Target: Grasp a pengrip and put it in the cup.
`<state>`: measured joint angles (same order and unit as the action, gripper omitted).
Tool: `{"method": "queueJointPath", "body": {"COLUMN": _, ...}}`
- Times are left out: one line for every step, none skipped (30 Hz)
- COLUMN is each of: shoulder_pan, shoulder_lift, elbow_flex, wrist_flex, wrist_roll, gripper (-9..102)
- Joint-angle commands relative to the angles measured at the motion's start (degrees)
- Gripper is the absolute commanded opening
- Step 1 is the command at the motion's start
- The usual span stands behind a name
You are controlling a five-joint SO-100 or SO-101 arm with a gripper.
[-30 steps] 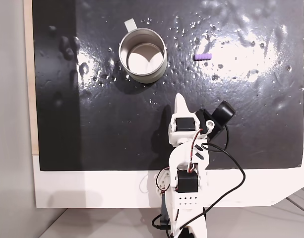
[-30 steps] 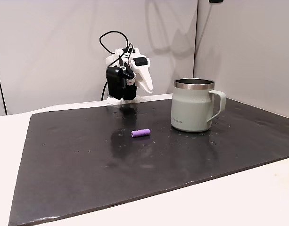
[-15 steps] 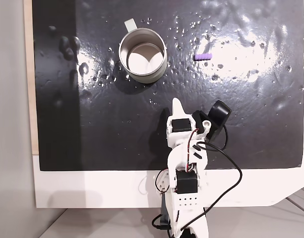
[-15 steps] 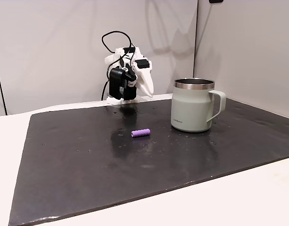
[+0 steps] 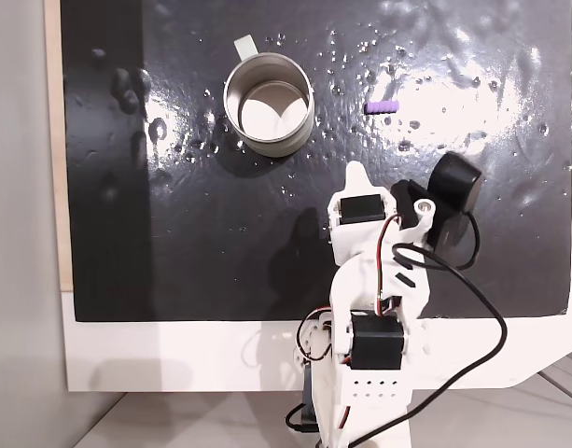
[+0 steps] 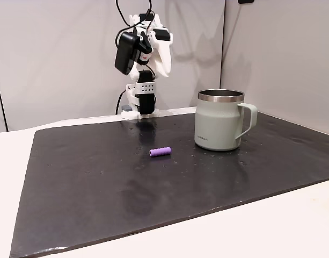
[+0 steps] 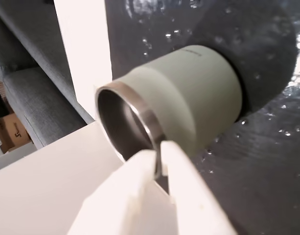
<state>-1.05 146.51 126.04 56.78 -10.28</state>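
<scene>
The purple pengrip (image 5: 383,107) (image 6: 160,151) lies alone on the black mat, to the right of the cup in a fixed view from above. The silvery-grey cup (image 5: 269,103) (image 6: 220,126) (image 7: 189,98) stands upright, its inside holding nothing. My white gripper (image 5: 357,172) (image 6: 164,69) (image 7: 158,147) hangs high above the mat near the arm's base, well short of both. In the wrist view its fingers lie together with nothing between them, the tips in front of the cup's rim.
The black mat (image 5: 174,233) has shiny bumps and droplets and lies on a white table (image 5: 174,355). The arm's base (image 6: 141,99) stands at the mat's far edge in a fixed side view. A grey wall rises behind.
The arm has lifted up from its folded pose, carrying the gripper higher above the mat and slightly right in the view from above. Cup and pengrip have not moved.
</scene>
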Motion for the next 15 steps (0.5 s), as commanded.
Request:
{"method": "queueJointPath", "body": {"shoulder_pan": 1.5, "shoulder_lift": -6.9, "elbow_flex": -11.3, "wrist_flex": 2.2, "wrist_roll": 0.1, "gripper": 2}}
{"method": "queueJointPath", "body": {"shoulder_pan": 2.1, "shoulder_lift": -8.7, "elbow_flex": -13.0, "wrist_flex": 3.0, "wrist_roll": 0.3, "gripper": 4}}
{"method": "queueJointPath", "body": {"shoulder_pan": 2.8, "shoulder_lift": -10.5, "elbow_flex": -14.9, "wrist_flex": 3.5, "wrist_roll": 0.3, "gripper": 5}}
{"method": "queueJointPath", "body": {"shoulder_pan": 3.8, "shoulder_lift": -12.5, "elbow_flex": -16.9, "wrist_flex": 4.4, "wrist_roll": 0.3, "gripper": 6}}
{"method": "queueJointPath", "body": {"shoulder_pan": 4.5, "shoulder_lift": -14.5, "elbow_flex": -18.9, "wrist_flex": 5.1, "wrist_roll": 0.3, "gripper": 8}}
{"method": "queueJointPath", "body": {"shoulder_pan": 5.4, "shoulder_lift": -16.8, "elbow_flex": -21.1, "wrist_flex": 5.9, "wrist_roll": 0.3, "gripper": 9}}
{"method": "queueJointPath", "body": {"shoulder_pan": 6.2, "shoulder_lift": -19.1, "elbow_flex": -23.4, "wrist_flex": 6.8, "wrist_roll": 0.2, "gripper": 11}}
{"method": "queueJointPath", "body": {"shoulder_pan": 6.8, "shoulder_lift": -21.6, "elbow_flex": -25.8, "wrist_flex": 7.8, "wrist_roll": 0.0, "gripper": 13}}
{"method": "queueJointPath", "body": {"shoulder_pan": 7.5, "shoulder_lift": -24.4, "elbow_flex": -28.7, "wrist_flex": 9.4, "wrist_roll": -0.1, "gripper": 14}}
{"method": "queueJointPath", "body": {"shoulder_pan": 8.0, "shoulder_lift": -27.3, "elbow_flex": -31.7, "wrist_flex": 10.9, "wrist_roll": -0.4, "gripper": 15}}
{"method": "queueJointPath", "body": {"shoulder_pan": 8.6, "shoulder_lift": -30.5, "elbow_flex": -35.0, "wrist_flex": 12.7, "wrist_roll": -0.4, "gripper": 15}}
{"method": "queueJointPath", "body": {"shoulder_pan": 9.0, "shoulder_lift": -33.3, "elbow_flex": -37.9, "wrist_flex": 14.1, "wrist_roll": -0.6, "gripper": 16}}
{"method": "queueJointPath", "body": {"shoulder_pan": 9.6, "shoulder_lift": -35.8, "elbow_flex": -40.2, "wrist_flex": 14.9, "wrist_roll": -0.7, "gripper": 16}}
{"method": "queueJointPath", "body": {"shoulder_pan": 9.9, "shoulder_lift": -38.0, "elbow_flex": -42.2, "wrist_flex": 15.6, "wrist_roll": -1.0, "gripper": 16}}
{"method": "queueJointPath", "body": {"shoulder_pan": 10.2, "shoulder_lift": -40.3, "elbow_flex": -44.1, "wrist_flex": 16.3, "wrist_roll": -1.5, "gripper": 17}}
